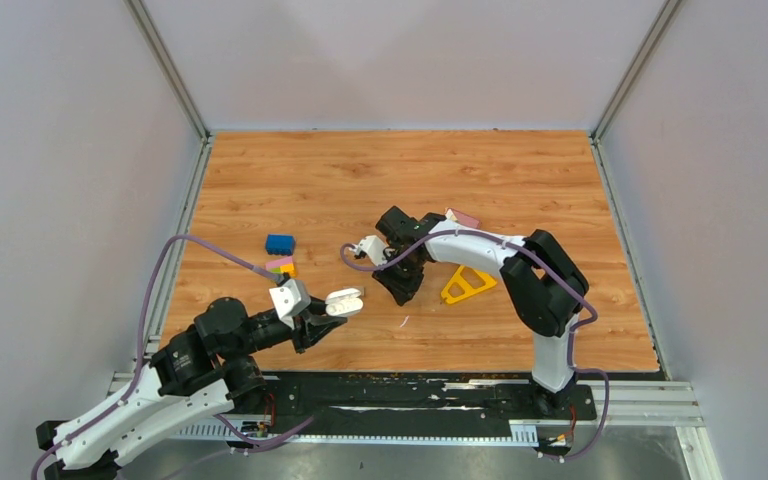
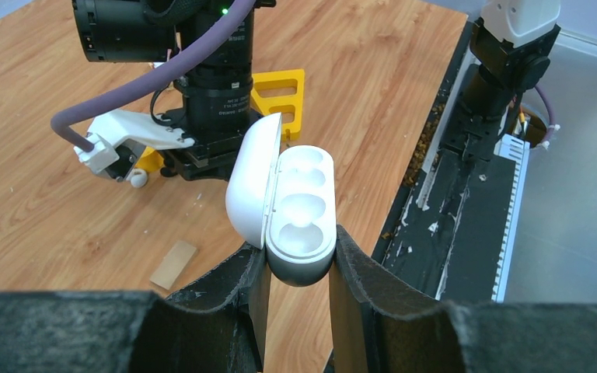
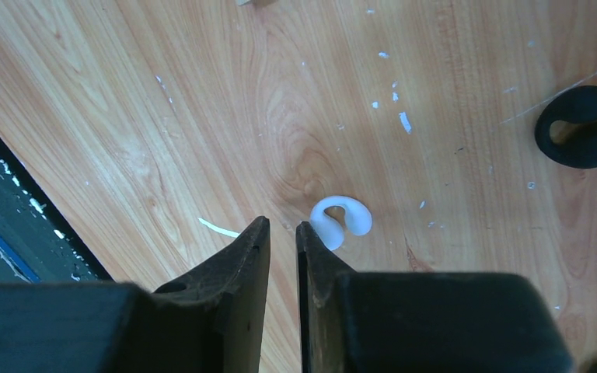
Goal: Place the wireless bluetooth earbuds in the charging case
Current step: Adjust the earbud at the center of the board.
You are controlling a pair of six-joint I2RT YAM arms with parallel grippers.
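Note:
My left gripper (image 1: 332, 318) (image 2: 299, 268) is shut on the white charging case (image 1: 345, 302) (image 2: 299, 210) and holds it above the table near the front edge. The lid is open and both wells look empty. My right gripper (image 1: 407, 290) (image 3: 281, 225) points down close to the wood, its jaws nearly together with nothing between them. A small white curved earbud (image 3: 342, 217) lies on the wood just outside its right fingertip. A black earbud (image 3: 583, 138) lies farther right. The other earbuds are not in view.
A yellow triangle (image 1: 467, 285) (image 2: 280, 89) lies beside the right arm. A blue block (image 1: 280, 243) and a small coloured stack (image 1: 282, 266) sit at the left. A tan block (image 2: 174, 264) lies below the case. A black rail (image 1: 410, 395) runs along the near edge.

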